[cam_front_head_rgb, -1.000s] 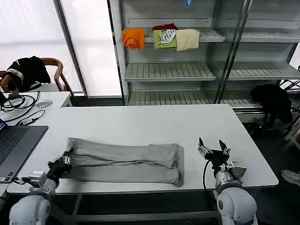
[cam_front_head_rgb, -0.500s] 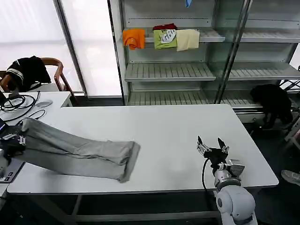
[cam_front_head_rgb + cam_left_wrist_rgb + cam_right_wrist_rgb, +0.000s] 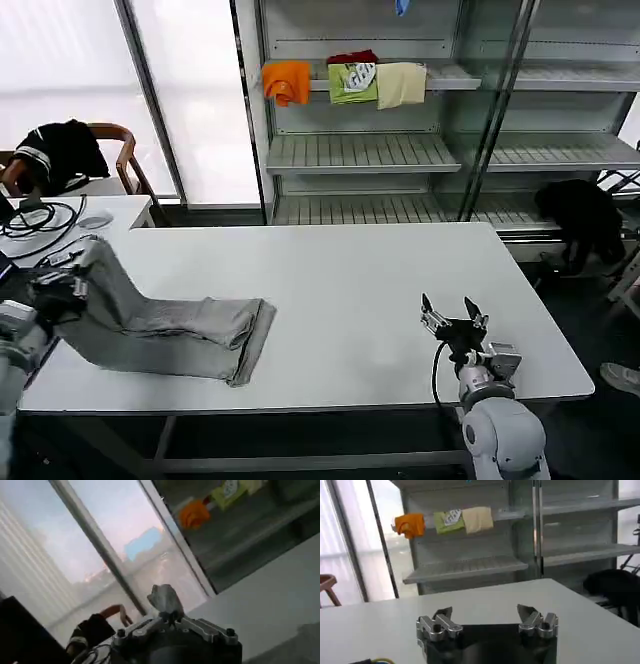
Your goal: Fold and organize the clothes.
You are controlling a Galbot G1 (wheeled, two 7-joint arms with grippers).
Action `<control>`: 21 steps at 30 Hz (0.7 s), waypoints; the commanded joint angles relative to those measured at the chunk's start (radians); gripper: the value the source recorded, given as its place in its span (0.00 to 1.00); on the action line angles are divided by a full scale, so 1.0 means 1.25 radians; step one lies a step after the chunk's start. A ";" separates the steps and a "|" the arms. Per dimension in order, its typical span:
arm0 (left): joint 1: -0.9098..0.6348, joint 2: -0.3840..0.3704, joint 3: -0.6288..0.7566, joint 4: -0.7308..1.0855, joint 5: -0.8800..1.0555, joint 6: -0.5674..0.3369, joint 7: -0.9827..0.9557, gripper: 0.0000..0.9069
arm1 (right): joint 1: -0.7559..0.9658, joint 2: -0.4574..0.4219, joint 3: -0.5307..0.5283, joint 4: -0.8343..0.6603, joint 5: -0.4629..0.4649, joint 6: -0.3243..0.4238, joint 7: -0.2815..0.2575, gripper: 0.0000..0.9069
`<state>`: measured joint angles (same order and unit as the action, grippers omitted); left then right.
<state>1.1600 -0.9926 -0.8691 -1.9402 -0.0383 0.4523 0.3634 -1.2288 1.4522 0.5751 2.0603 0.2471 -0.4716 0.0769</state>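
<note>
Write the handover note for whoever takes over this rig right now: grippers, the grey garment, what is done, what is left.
Left gripper: shut on the grey T-shirt, lifting one end at the table's left edge.
Right gripper: open, parked near the table's front right edge.
Grey T-shirt: a long narrow band, far end flat on the table.
Done: folded lengthwise.
Left: fold it short, then put it away.
</note>
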 commanded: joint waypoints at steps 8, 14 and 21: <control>0.001 -0.223 0.315 -0.115 0.099 0.100 -0.038 0.01 | -0.007 -0.008 0.020 0.003 0.001 0.008 -0.007 1.00; 0.007 -0.233 0.331 -0.079 0.103 0.099 -0.060 0.01 | -0.012 -0.015 0.029 -0.001 0.001 0.015 -0.016 1.00; 0.012 -0.243 0.346 -0.065 0.112 0.100 -0.062 0.10 | -0.001 -0.015 0.026 -0.012 0.000 0.015 -0.015 1.00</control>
<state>1.1742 -1.2526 -0.5050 -2.0249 0.0790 0.5600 0.2991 -1.2317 1.4351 0.6051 2.0479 0.2472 -0.4539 0.0594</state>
